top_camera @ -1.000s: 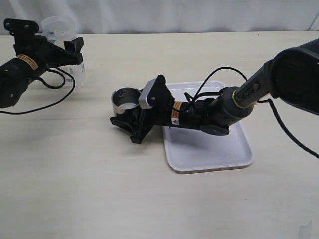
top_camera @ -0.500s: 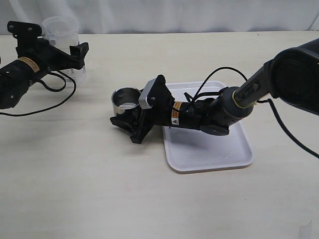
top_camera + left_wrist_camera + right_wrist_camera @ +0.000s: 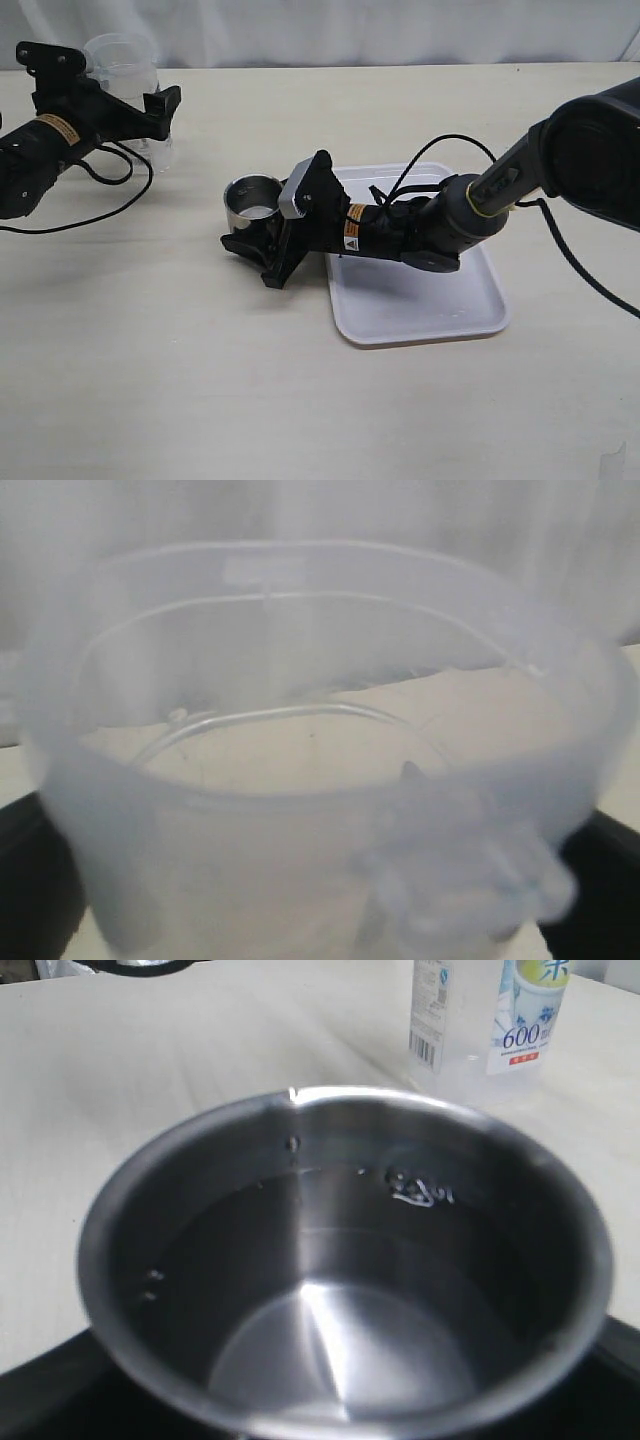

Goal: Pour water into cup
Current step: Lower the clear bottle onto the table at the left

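Note:
The steel cup [image 3: 251, 198] stands on the table left of the tray, with a little clear water in it; it fills the right wrist view [image 3: 340, 1260]. My right gripper [image 3: 252, 218] lies low and is shut around the cup, with dark fingers [image 3: 40, 1390] at both sides of it. The translucent pitcher [image 3: 124, 75] stands upright at the far left, and its blue-white label and barcode show in the right wrist view [image 3: 485, 1020]. My left gripper [image 3: 140, 95] is open around the pitcher, which fills the left wrist view [image 3: 320, 780]. The water in the pitcher is hard to make out.
A white tray [image 3: 480, 310] lies under my right arm, right of the cup. A black cable [image 3: 110, 190] hangs in a loop from the left arm. A white curtain [image 3: 350, 30] closes off the back of the table.
The left gripper has come down slightly and opened wider, and the pitcher in it has stayed upright. The right gripper and the cup have not moved.

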`<state>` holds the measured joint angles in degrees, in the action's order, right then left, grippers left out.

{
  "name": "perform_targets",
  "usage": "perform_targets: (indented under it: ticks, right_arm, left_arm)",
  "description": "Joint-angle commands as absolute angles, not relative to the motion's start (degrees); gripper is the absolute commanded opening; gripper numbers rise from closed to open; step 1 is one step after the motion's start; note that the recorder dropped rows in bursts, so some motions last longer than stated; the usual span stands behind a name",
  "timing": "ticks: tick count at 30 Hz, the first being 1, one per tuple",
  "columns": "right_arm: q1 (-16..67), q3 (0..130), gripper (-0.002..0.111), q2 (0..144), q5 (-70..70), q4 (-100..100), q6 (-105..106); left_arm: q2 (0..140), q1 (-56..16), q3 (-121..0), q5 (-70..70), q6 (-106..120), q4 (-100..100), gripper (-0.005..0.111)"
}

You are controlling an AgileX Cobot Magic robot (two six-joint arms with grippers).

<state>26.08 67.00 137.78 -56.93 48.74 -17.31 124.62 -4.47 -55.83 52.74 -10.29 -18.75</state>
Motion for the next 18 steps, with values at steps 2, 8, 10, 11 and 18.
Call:
perform_targets:
  ticks: [2, 8, 10, 11, 18]
  right_arm:
    - [26.2, 67.2, 0.004, 137.9, -57.0, 48.8, -17.2]
    - [26.2, 67.2, 0.004, 137.9, -57.0, 48.8, -17.2]
    - [26.2, 67.2, 0.004, 137.9, -57.0, 48.8, -17.2]
    - [26.2, 67.2, 0.004, 137.9, -57.0, 48.8, -17.2]
    - [26.2, 67.2, 0.004, 137.9, -57.0, 48.8, -17.2]
  left_arm:
    - [124.7, -4.4, -56.2, 53.3, -9.7, -17.9, 0.105]
    - [124.7, -4.4, -56.0, 52.6, -10.2, -17.8, 0.105]
    - [124.7, -4.4, -56.0, 52.6, -11.0, -17.8, 0.105]
    - [124.7, -4.4, -56.0, 52.5, -11.0, -17.9, 0.105]
    - [123.7, -4.4, -55.5, 51.7, -11.0, -17.9, 0.105]
